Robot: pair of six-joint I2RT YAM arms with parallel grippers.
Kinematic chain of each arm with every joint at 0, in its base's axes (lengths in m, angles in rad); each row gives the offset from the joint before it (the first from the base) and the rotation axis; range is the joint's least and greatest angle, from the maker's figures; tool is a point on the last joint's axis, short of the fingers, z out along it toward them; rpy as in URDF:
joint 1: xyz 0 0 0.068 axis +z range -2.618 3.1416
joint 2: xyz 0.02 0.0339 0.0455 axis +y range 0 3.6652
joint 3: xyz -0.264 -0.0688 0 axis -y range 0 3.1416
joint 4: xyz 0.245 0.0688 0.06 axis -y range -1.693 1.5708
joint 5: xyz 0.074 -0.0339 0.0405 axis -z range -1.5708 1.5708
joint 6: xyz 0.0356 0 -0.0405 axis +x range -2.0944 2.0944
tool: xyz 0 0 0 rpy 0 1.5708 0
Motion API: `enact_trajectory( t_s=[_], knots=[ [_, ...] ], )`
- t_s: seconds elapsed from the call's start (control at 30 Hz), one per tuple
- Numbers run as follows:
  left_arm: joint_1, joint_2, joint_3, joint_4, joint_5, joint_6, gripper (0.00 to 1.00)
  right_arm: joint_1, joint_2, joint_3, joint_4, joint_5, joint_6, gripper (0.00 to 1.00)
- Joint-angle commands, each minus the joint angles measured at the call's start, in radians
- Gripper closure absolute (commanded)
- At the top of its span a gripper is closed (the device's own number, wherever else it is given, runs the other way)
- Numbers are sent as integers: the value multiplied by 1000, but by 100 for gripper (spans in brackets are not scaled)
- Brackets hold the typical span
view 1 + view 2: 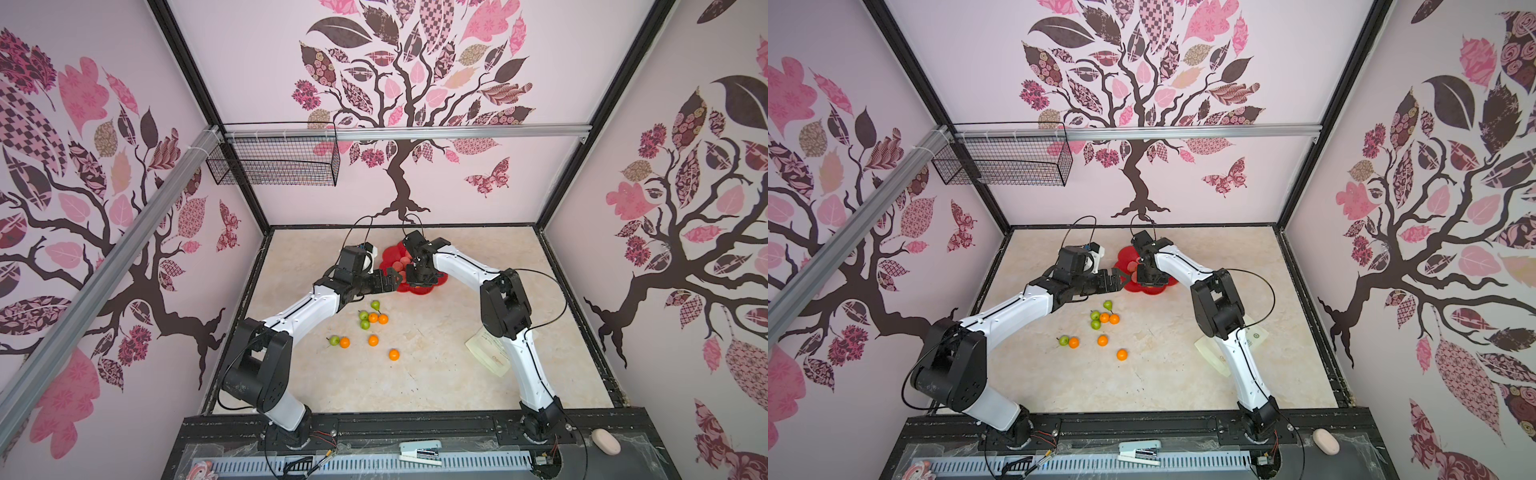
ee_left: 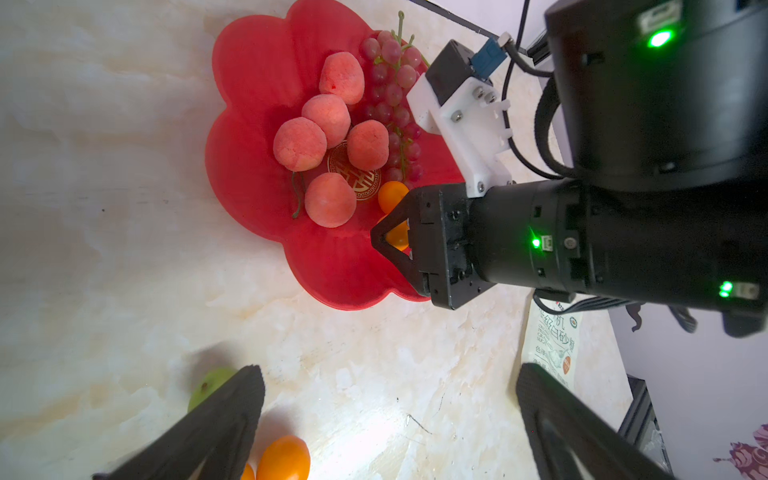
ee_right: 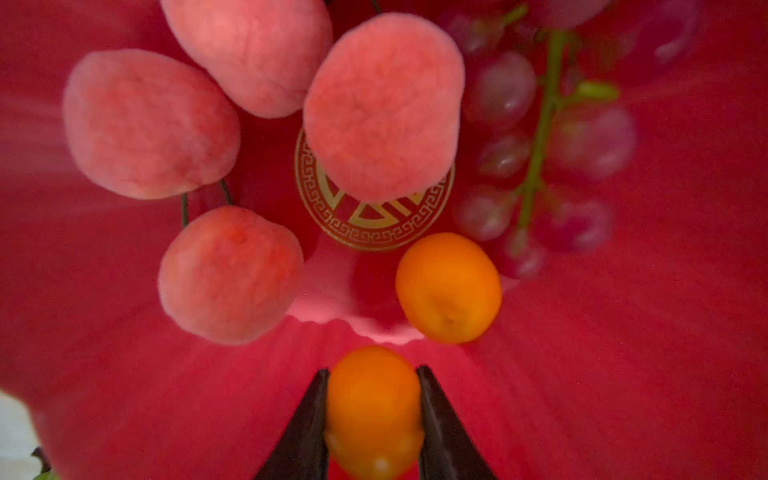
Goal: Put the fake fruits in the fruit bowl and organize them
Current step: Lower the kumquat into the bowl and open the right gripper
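- orange fruit [image 3: 372, 411] sits clenched in our right gripper [image 3: 372, 370], wrist tipped down over the red bowl [image 3: 623, 353].
- our left gripper [image 2: 388, 374] hovers spread wide, empty, beside the bowl.

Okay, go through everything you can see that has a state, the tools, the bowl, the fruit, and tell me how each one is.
Right tool: shut on an orange, over the fruit bowl.
Left tool: open, holding nothing.
Fruit bowl: holds five peaches, the grape bunch, one loose orange.
Other oranges: five, on the table.
Green fruits: four, on the table.
Pouch: lying flat.
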Motion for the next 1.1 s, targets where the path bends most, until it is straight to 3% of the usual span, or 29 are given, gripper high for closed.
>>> enact_trajectory(
  t_s=[0.0,0.3,0.67,0.87,1.07],
  knots=[
    [0,11,40,-23,29,11,1,-5,46,43,-34,-4,-9,67],
    [1,25,51,-41,31,2,1,-6,64,49,-35,-16,-12,61],
    [0,55,124,-179,73,43,2,-7,43,148,-108,-1,-25,53],
    [-3,-11,146,-296,-19,46,2,-7,-65,146,-116,7,-29,51],
    [-33,-166,82,-355,-89,32,1,-4,-250,-29,-39,-27,-6,52]
  ],
)
